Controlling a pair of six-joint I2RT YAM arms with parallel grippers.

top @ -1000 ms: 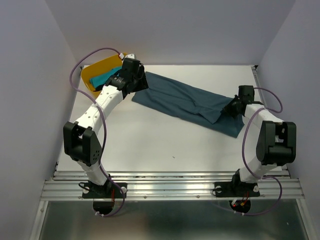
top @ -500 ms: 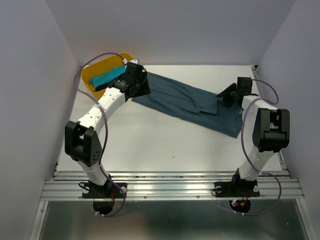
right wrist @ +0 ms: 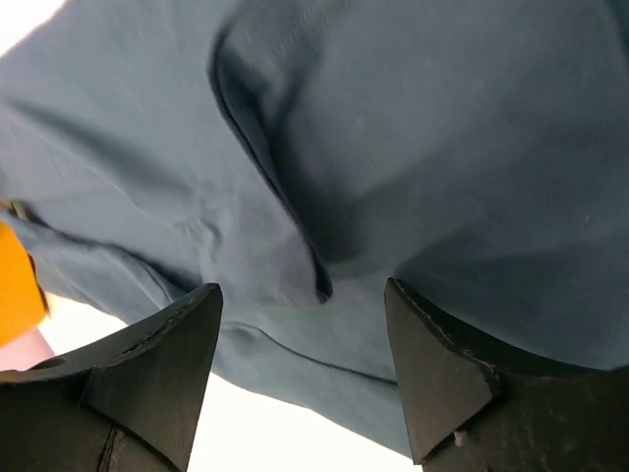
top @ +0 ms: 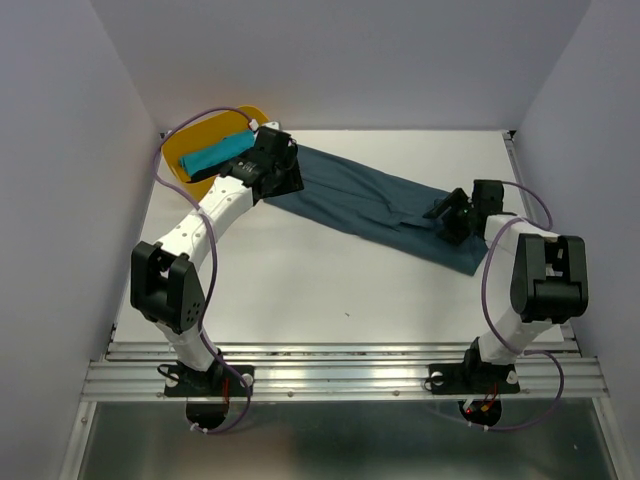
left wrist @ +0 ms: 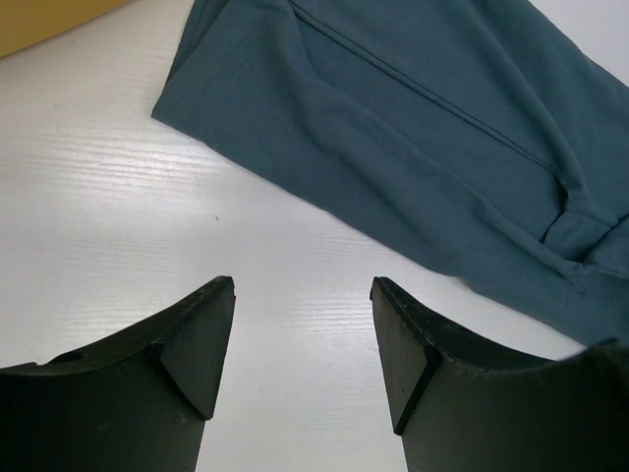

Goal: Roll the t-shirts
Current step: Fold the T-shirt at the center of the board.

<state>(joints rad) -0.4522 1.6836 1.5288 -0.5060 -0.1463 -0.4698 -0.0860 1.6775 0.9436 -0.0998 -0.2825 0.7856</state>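
The right gripper (top: 443, 212), pinched on the slate-blue t-shirt (top: 365, 200) a second ago, now holds its fingers (right wrist: 147, 374) spread just above the cloth's right end. The left gripper (left wrist: 303, 285), fingers also spread, hovers at the shirt's left end, barely shifted. The white tabletop (top: 300, 290) sits between pale lilac walls (top: 60, 150). The shirt lies flat as a long strip, slanting from far left beside the yellow tub (top: 190, 140) to near right.

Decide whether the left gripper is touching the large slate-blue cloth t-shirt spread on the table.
Apart. The left wrist view shows the left gripper open, its fingertips short of the slate-blue t-shirt, bare white table between.
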